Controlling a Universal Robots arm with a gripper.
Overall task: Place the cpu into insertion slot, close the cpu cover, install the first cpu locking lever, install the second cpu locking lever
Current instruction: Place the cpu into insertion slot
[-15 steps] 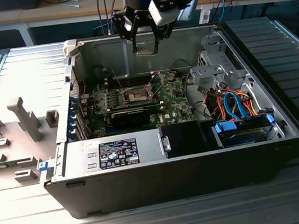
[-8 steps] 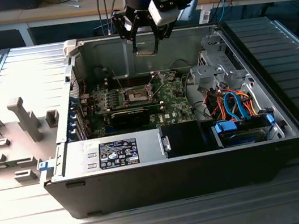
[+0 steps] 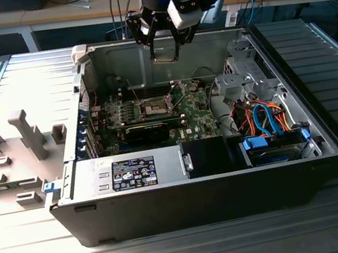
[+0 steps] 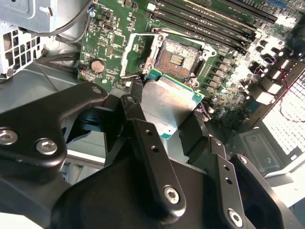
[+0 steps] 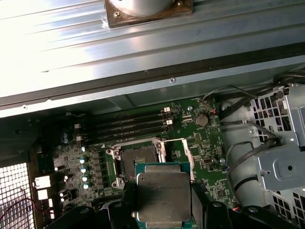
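Observation:
My gripper [image 3: 164, 50] hangs over the open computer case, shut on the cpu [image 3: 165, 54], a small flat square chip with a silver-grey top. In both wrist views the cpu [image 4: 169, 102] [image 5: 163, 195] sits clamped by its edges between the black fingers [image 4: 143, 133], a little above the board and short of the insertion slot [image 4: 177, 58] [image 5: 138, 160]. The insertion slot [image 3: 153, 108] lies bare on the green motherboard [image 3: 194, 119], its pin field exposed. The cpu cover [image 4: 131, 57] [image 5: 187, 155] stands swung open at the slot's side.
Memory slots [image 4: 214, 19] run along one side of the slot, and a long black card [image 3: 147, 131] lies on the other. A metal drive cage [image 3: 244, 71] and coloured cables [image 3: 265, 117] fill the case on the exterior view's right. Grey fixture blocks [image 3: 24, 134] stand outside the case.

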